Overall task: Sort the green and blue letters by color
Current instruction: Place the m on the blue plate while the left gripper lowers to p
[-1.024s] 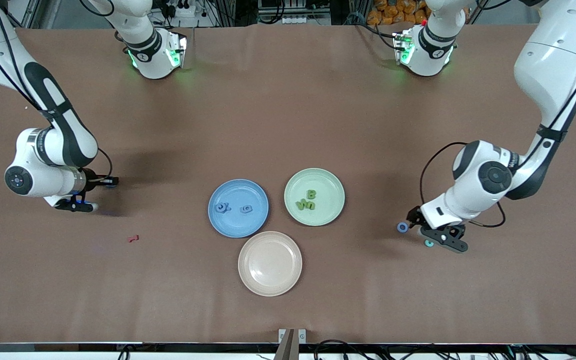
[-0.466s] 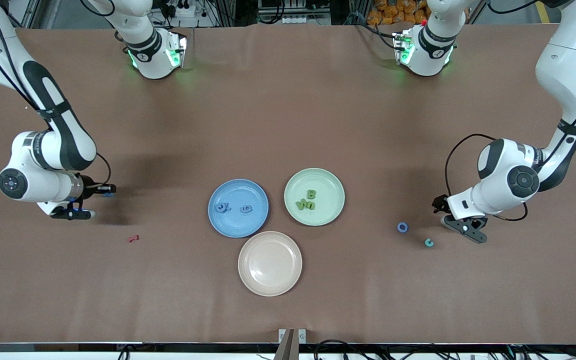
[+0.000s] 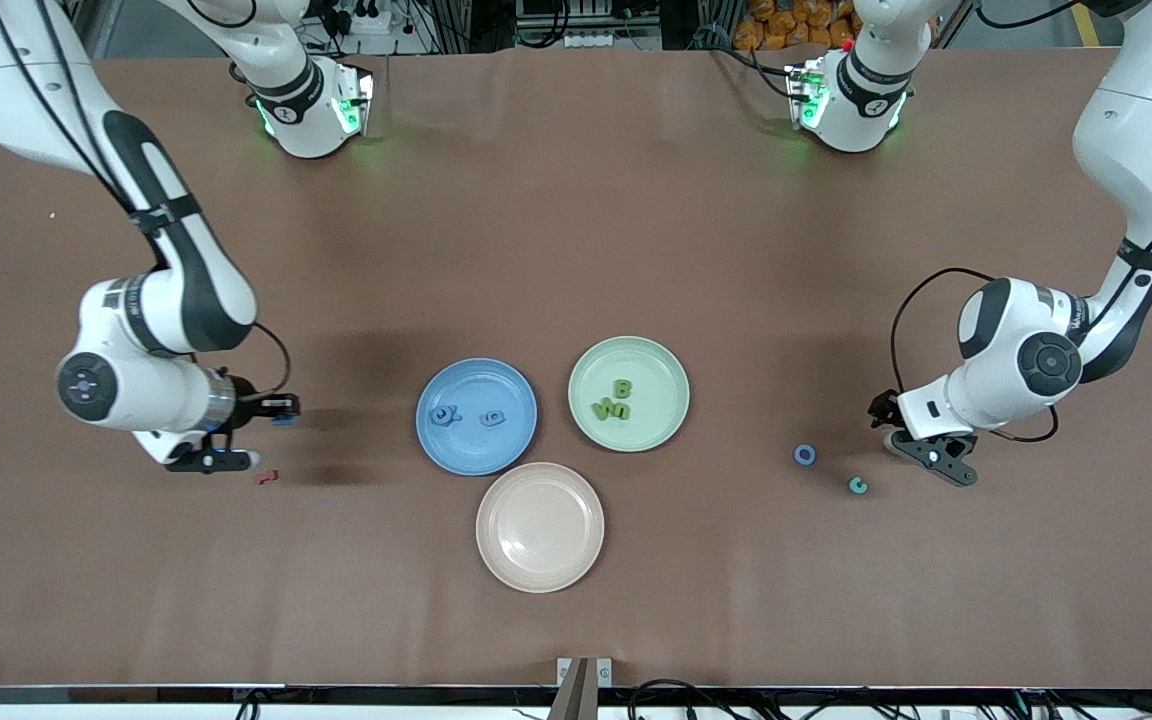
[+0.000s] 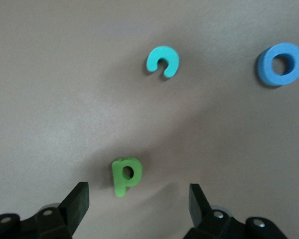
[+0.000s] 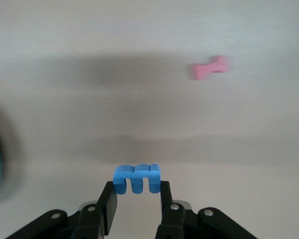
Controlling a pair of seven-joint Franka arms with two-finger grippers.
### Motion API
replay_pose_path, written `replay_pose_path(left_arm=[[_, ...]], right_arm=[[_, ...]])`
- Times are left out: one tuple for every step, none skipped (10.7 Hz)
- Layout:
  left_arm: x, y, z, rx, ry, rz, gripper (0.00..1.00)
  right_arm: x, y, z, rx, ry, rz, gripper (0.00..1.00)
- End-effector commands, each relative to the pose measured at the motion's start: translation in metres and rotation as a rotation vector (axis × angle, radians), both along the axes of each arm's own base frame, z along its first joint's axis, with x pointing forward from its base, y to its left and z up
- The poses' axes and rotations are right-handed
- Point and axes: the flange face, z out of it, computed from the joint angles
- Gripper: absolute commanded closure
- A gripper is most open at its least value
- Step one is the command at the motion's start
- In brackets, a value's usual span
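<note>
My right gripper (image 5: 136,196) pinched a blue letter (image 5: 136,178) by its edges, over bare table near the dark red letter (image 3: 266,477), short of the blue plate (image 3: 476,416). My left gripper (image 4: 137,199) hung open over a green letter (image 4: 125,174). Risk: thin edge-grip could slip mid-carry.

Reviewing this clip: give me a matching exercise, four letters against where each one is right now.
1. green P
2. blue O
3. blue M
4. green B

a. on the green plate
b. in the right gripper
c. on the table under the open left gripper
d. on the table beside the teal C

Pairs: 1-c, 2-d, 3-b, 4-a
</note>
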Motion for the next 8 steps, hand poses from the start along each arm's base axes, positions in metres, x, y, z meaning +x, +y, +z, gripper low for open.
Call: replay_pose_path(left_arm=[[0.001,0.007,-0.009,0.0,0.017,0.009,0.19],[0.0,0.005,-0.009,0.001,0.018,0.007,0.22],[0.0,0.003,-0.01,0.002,0.019,0.005,0.23],[0.001,0.004,-0.01,0.003,0.018,0.005,0.24],[0.001,0.001,-0.011,0.003,0.02,0.0,0.24],[0.002,0.003,-0.013,0.004,0.018,0.001,0.24],[0.003,0.005,-0.014,0.007,0.019,0.001,0.26],[0.003,0.004,-0.014,0.007,0.017,0.0,0.28]], right_arm=[[0.008,0.087,0.002,0.039,0.029,-0.147,1.0],[0.007,0.123,0.004,0.068,0.046,-0.205,1.0],[0.005,0.153,0.006,0.083,0.064,-0.273,1.0],[0.0,0.188,0.005,0.094,0.092,-0.353,1.0],[-0.011,0.243,0.007,0.093,0.107,-0.407,1.0],[-0.015,0.272,0.008,0.089,0.098,-0.447,1.0],[-0.015,0.274,0.004,0.085,0.1,-0.454,0.48],[-0.013,0.271,0.003,0.083,0.095,-0.454,0.04]])
